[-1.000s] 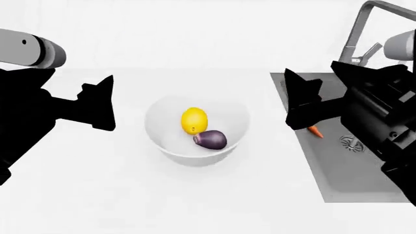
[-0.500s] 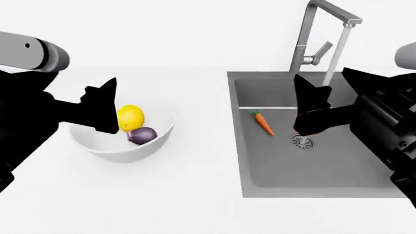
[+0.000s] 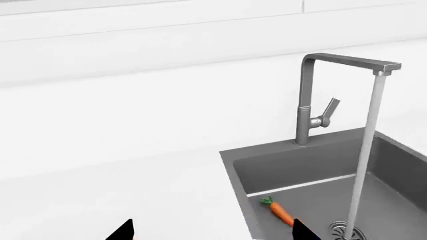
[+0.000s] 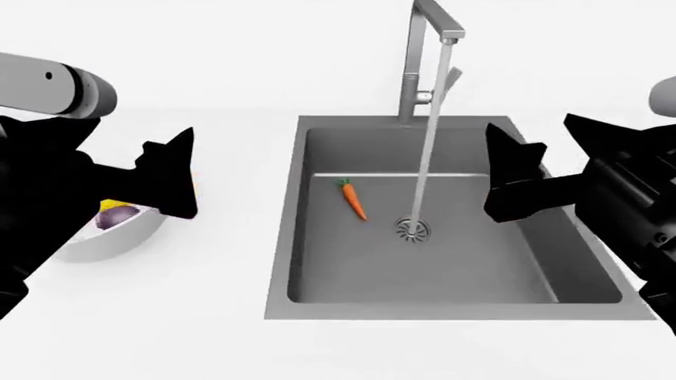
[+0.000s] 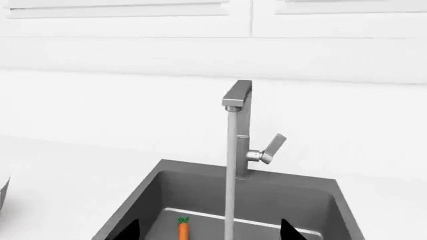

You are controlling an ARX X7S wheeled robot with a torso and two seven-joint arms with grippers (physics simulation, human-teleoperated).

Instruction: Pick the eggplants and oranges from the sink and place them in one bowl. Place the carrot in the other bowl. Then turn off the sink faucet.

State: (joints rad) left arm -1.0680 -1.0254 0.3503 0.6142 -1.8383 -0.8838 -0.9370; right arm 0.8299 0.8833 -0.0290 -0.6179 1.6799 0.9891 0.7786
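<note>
A plain white counter runs beneath white wall panelling, with the rectangular dark grey metal sink set into it, centred before you in the head view.

Findings. The small slim orange carrot with its green leafy top lies loose on the basin floor, near the round slotted drain and apart from it, its leaves pointing toward the back wall. Water falls in a steady column from the tall grey steel faucet onto the drain; the short angled lever handle stands tilted up at the spout's side. At the far left, the large round white bowl is mostly hidden behind your left arm; the glossy dark purple eggplant shows inside it, with a sliver of the yellow fruit beside it. The grey bowl is out of view.

Your left gripper hangs over the counter and your right gripper over the sink's right side; both have their jaws apart and carry nothing.

Assessment. The carrot step appears to be in hand (first bowl looks filled). Your next move calls for lowering a gripper onto the carrot across its slim body, clear of the stream, then finding the grey bowl. The faucet comes last.
</note>
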